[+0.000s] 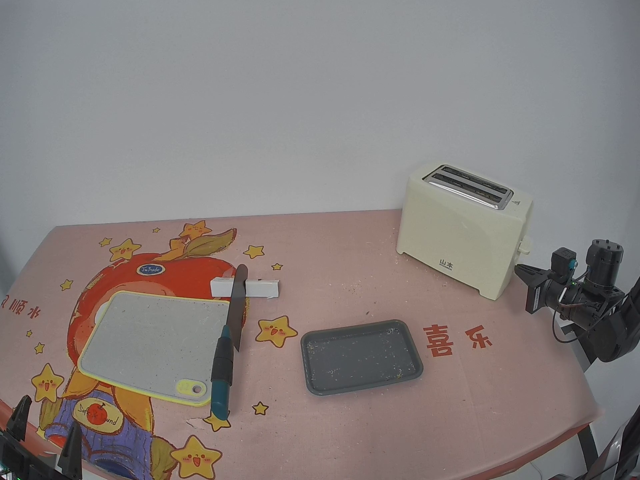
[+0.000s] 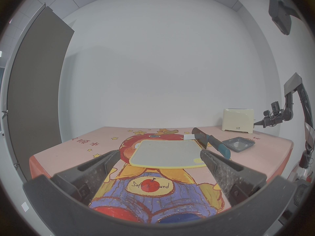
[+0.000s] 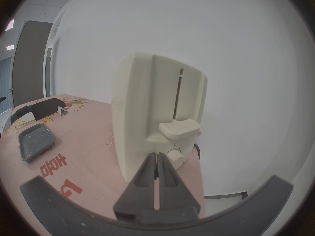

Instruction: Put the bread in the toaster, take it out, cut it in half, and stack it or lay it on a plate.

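Pink bench (image 1: 360,261) carries the toaster (image 1: 467,231), a grey plate (image 1: 361,356) and a knife (image 1: 227,341). Right claw (image 3: 157,157), pressed together, sits just beside the toaster's lever (image 3: 179,128); left claw (image 2: 159,154) is spread.

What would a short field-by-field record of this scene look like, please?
toaster: back right of the table, lever low in its slot
right end effector: shut, pointing at the toaster's lever side, below the lever
left end effector: open, at the table's near left edge
knife: blade on the white rest, handle over the cutting board edge
grey tray: centre, crumbs only
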{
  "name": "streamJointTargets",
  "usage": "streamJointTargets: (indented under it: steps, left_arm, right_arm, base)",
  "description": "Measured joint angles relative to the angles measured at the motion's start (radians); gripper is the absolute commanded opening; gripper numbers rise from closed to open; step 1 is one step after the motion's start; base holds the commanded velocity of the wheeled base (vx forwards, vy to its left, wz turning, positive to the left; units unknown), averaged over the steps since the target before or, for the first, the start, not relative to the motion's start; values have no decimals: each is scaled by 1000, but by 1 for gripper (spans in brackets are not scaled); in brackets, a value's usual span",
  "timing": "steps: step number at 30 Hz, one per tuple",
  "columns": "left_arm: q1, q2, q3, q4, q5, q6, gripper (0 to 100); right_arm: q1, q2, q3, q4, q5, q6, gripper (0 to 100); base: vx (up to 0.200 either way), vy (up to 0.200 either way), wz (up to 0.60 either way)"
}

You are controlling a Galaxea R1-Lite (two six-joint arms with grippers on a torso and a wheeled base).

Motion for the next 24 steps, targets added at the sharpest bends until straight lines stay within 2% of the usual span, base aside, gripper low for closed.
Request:
streamJointTargets:
  steps: [10, 24]
  left_arm:
    - [0, 0, 0, 0, 0, 0, 100]
    - [0, 0, 0, 0, 0, 0, 100]
  right_arm:
    - [-4, 19, -21, 0, -25, 1, 0]
    - [-17, 36, -26, -3, -28, 0, 0]
  base:
    - [0, 0, 0]
    - [0, 0, 0]
